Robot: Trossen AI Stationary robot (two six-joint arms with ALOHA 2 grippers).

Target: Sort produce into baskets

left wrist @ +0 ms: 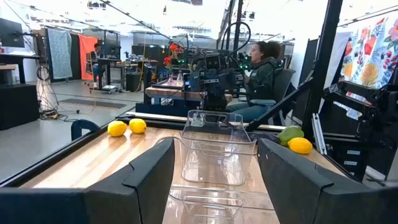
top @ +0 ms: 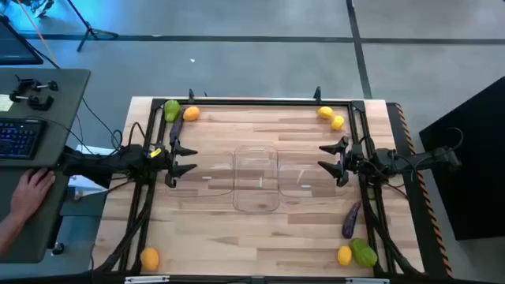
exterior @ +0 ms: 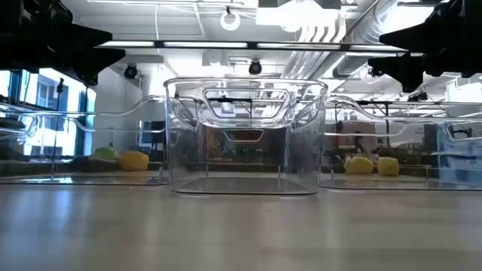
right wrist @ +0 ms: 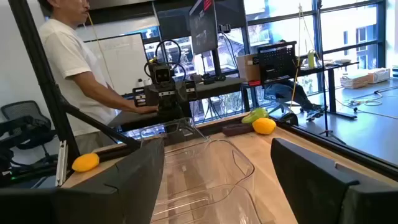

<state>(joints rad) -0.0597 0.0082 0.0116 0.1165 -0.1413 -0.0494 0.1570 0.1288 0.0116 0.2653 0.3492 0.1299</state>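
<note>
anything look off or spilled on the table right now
Nothing stands out. The three clear bins sit upright mid-table and hold nothing; the produce lies loose in the corners. Left gripper and right gripper hang open beside the bins.

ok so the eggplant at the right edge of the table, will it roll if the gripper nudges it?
The eggplant looks slim and curved, so it would likely pivot or skid rather than roll far. Its glossy skin suggests a slippery grip. It seems small and toy-like, so probably light. The right gripper is open nearby.

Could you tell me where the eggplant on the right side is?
In the high view, the eggplant lies near the table's right edge, just above the green piece.
</note>
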